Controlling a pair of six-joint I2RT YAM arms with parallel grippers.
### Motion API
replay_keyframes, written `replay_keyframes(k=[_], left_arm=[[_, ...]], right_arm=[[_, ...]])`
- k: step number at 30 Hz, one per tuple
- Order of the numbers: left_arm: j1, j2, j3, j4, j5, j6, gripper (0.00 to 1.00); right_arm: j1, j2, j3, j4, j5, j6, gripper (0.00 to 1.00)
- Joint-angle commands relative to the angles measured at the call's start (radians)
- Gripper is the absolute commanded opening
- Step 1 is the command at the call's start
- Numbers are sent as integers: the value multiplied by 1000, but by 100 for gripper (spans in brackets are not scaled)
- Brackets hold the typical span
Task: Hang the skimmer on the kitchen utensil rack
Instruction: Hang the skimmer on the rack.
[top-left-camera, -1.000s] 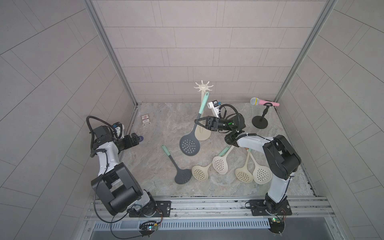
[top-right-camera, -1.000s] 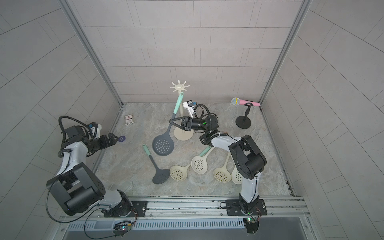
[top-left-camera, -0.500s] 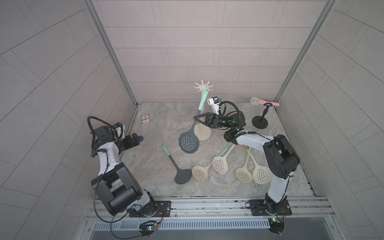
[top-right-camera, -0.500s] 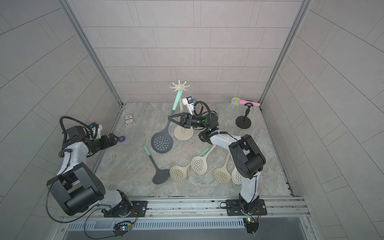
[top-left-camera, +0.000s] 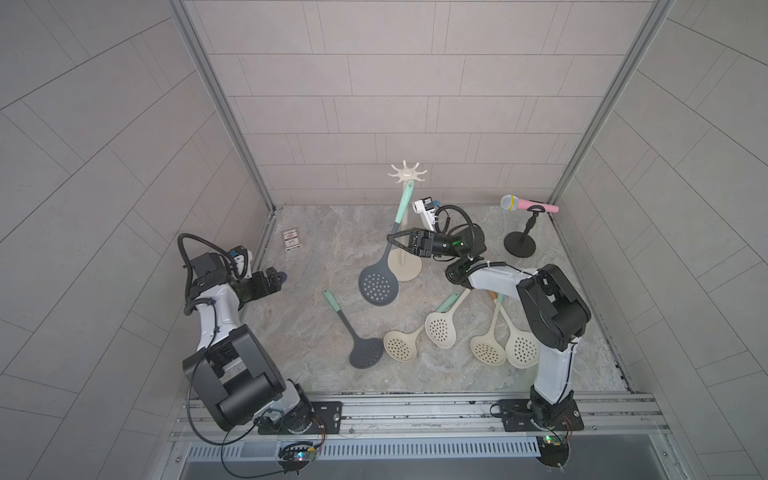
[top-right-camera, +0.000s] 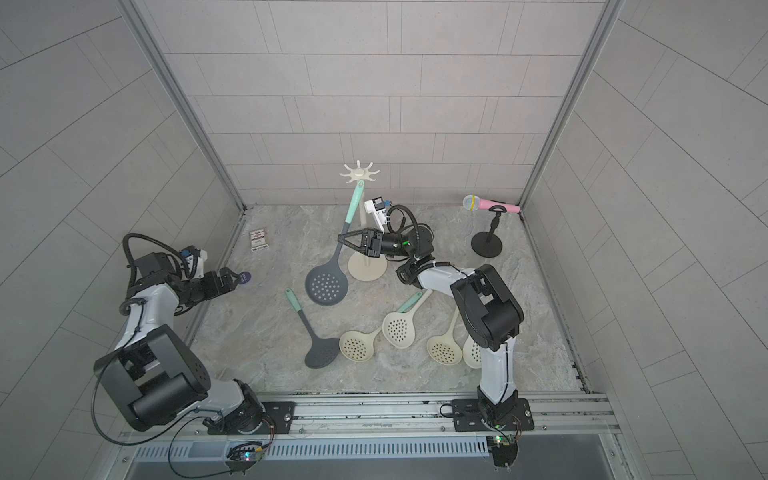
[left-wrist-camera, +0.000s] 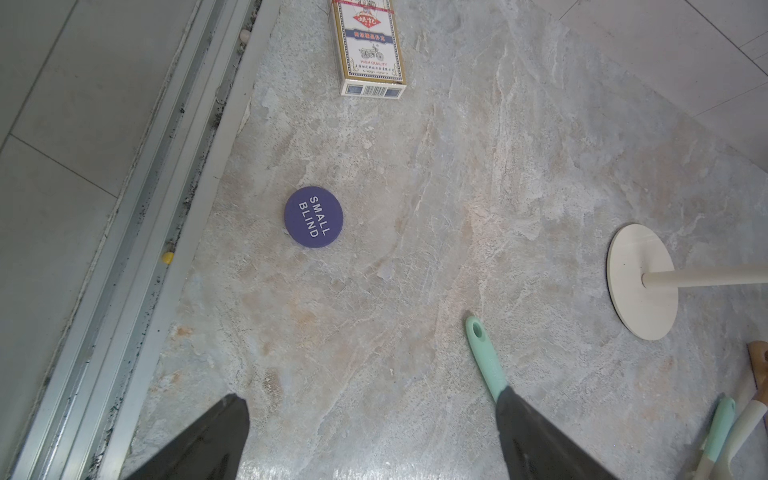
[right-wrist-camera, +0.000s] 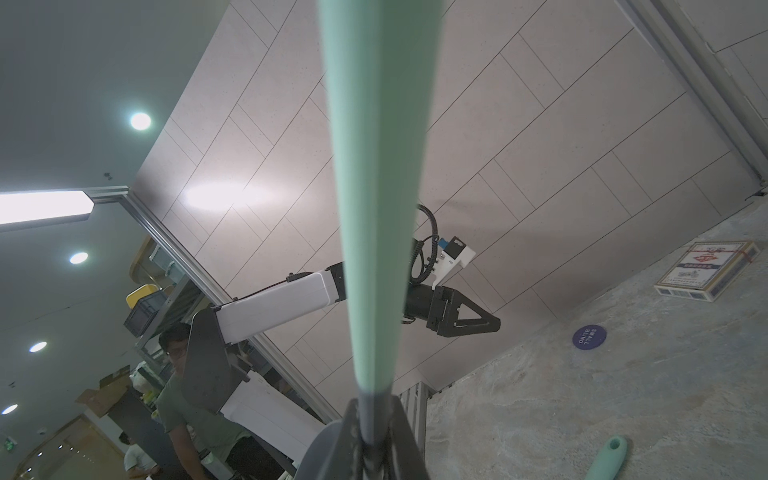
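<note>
My right gripper (top-left-camera: 390, 237) is shut on the dark shaft of a grey skimmer (top-left-camera: 378, 286) with a mint handle and holds it upright in the air. The handle's tip reaches the star-shaped crown (top-left-camera: 408, 172) of the cream kitchen utensil rack (top-left-camera: 405, 270); I cannot tell whether it sits on a hook. Both top views show this, with the skimmer (top-right-camera: 326, 286) below the crown (top-right-camera: 360, 172). In the right wrist view the handle (right-wrist-camera: 374, 208) rises from the shut gripper (right-wrist-camera: 374, 449). My left gripper (top-left-camera: 276, 280) (left-wrist-camera: 370, 399) stands open and empty, low at the far left.
A second grey skimmer (top-left-camera: 353, 328) and several cream skimmers (top-left-camera: 440, 328) lie on the stone floor in front of the rack. A black stand with a pink microphone (top-left-camera: 519, 245) is at the back right. A card box (left-wrist-camera: 370, 45) and a purple chip (left-wrist-camera: 313, 216) lie near the left gripper.
The right gripper has lifted the skimmer slightly, bringing the handle's tip closer to the rack's crown. The left arm has moved slightly to the right.
</note>
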Motion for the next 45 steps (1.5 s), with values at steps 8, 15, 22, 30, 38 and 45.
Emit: replay_keyframes(k=[8,15,22,30,38,45], left_arm=[[-15,-18,-44,10,23,31,100],[-25,-53,-67,1,47,50,100],[-33,-77,-61,-26,100,84,100],[-61,-69,-28,-56,152,105,100],[-182,-62,28,-33,66,101,100],[-328,48,176,-11,62,18,100]], right_arm=[[-20,145,62,33,3,72,0],[-37,212,76,33,32,70,1],[-65,205,22,31,102,57,20],[-100,83,-123,-194,170,-143,36],[-155,-96,-284,-617,356,-389,41],[-135,-380,-334,-1197,713,-748,72]])
